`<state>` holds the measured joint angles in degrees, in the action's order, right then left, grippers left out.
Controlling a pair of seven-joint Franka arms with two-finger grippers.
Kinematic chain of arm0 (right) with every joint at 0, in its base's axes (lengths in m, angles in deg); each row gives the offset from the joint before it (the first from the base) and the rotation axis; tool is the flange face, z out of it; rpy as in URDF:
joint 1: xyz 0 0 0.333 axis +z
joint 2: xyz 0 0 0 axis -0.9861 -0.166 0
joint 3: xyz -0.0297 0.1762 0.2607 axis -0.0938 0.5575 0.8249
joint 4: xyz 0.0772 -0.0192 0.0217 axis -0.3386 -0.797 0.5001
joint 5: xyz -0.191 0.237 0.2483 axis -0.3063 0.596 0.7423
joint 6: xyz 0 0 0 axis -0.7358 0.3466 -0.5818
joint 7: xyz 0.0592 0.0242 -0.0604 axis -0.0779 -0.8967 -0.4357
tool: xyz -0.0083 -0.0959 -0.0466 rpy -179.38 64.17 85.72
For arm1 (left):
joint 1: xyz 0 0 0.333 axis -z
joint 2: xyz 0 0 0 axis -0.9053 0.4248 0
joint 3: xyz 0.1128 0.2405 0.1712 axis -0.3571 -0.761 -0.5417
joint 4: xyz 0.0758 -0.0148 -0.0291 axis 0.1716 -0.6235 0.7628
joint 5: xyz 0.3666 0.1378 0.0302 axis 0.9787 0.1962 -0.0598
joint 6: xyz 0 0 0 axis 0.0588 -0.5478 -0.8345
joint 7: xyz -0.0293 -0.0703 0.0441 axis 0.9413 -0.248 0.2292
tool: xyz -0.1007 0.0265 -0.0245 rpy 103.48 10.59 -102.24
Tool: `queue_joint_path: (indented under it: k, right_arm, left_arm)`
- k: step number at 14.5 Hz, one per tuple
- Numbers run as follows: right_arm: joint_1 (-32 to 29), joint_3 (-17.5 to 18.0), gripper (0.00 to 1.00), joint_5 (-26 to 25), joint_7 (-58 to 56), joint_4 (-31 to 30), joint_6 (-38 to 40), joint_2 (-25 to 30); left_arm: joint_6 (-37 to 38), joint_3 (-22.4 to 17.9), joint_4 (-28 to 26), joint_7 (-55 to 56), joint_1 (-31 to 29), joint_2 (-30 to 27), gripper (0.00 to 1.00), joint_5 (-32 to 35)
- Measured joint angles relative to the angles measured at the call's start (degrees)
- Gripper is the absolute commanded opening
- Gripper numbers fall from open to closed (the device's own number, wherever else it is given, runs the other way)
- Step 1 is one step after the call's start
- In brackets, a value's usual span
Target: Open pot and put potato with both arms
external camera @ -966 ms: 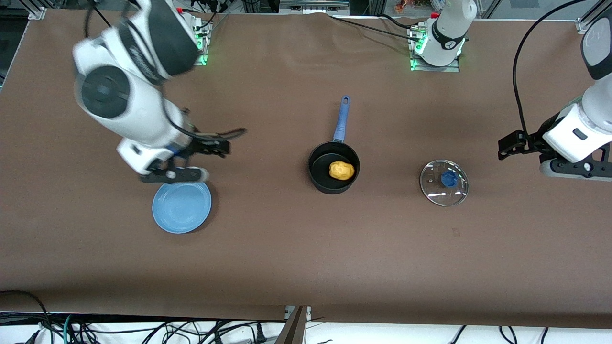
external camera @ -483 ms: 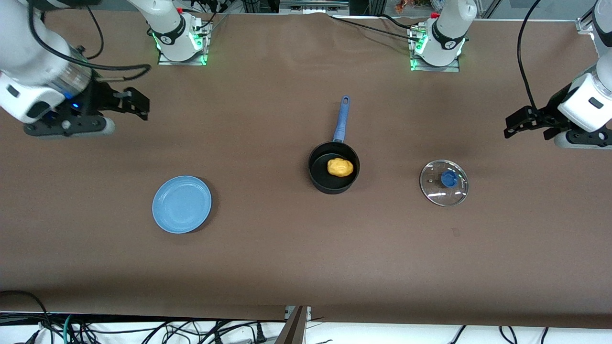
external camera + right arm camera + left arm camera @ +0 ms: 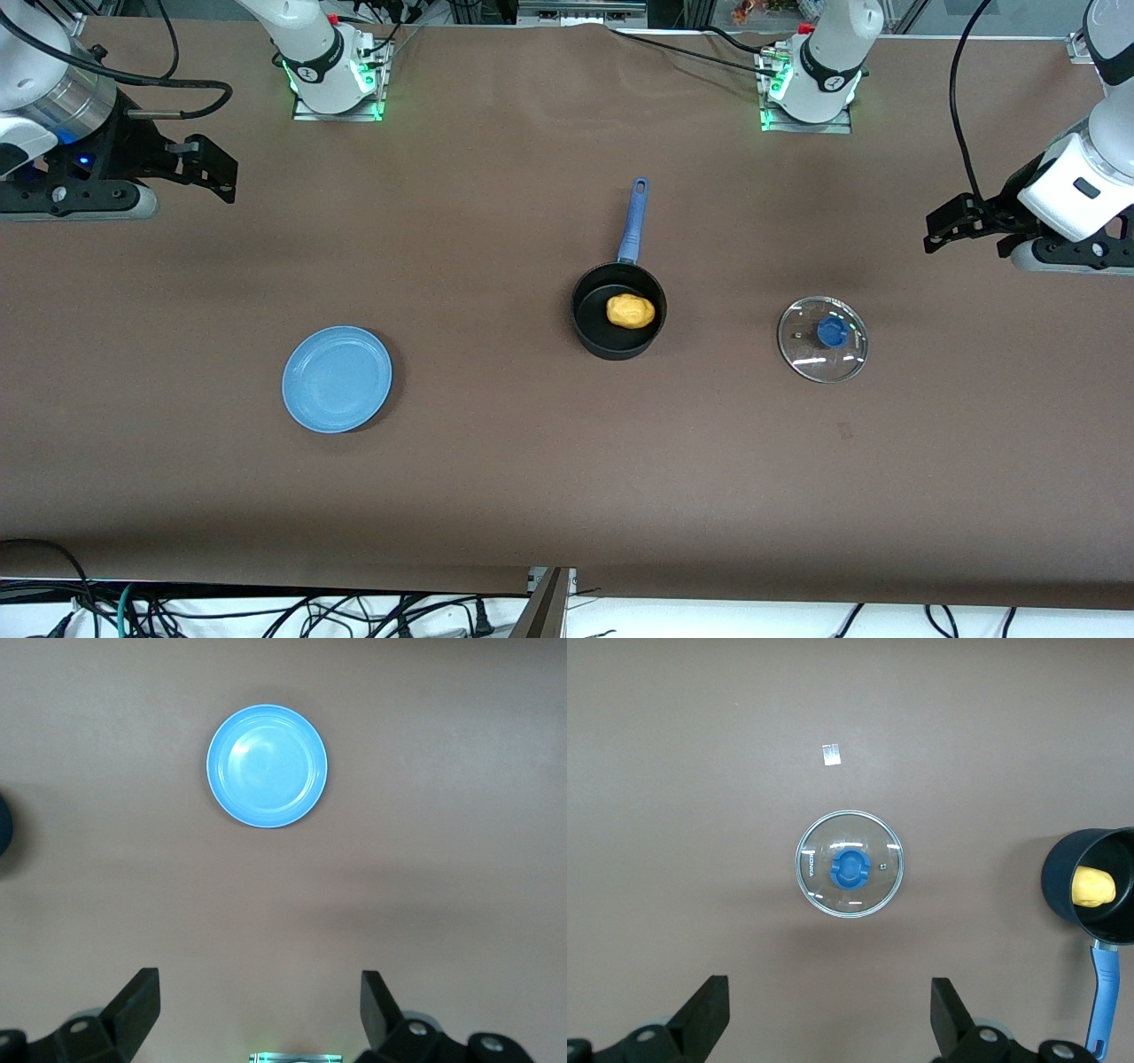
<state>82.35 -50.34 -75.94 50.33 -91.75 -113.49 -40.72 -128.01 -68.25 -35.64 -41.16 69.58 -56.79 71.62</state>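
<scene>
- Hanging spread wide with nothing held, the left gripper [image 3: 941, 232] is parked over bare table at the left arm's end.
- Same deal for the right gripper [image 3: 215, 168], fingers apart, nothing gripped, over its own end.
- Between them the potato [image 3: 630, 311] is seen sitting in the pot [image 3: 618, 312], lid [image 3: 822, 338] off beside it toward the left arm, so probably nothing's left to be done.

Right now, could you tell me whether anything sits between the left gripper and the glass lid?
Nothing visible does. The left gripper, open, hangs over bare table near the glass lid, which lies beside the pot.

potato [image 3: 630, 311] in pot [image 3: 611, 342] | lid [image 3: 822, 339] beside, toward left arm's end
</scene>
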Motion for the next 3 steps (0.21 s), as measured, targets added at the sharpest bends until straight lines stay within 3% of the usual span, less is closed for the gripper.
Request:
queue_joint_path:
  k: [3]
  right_arm:
    - [-0.1, -0.2, 1.0, 0.0, 0.0, -0.5, 0.2, 0.0]
  left_arm:
    - [0.0, 0.0, 0.0, 0.0, 0.0, 0.0, 1.0, 0.0]
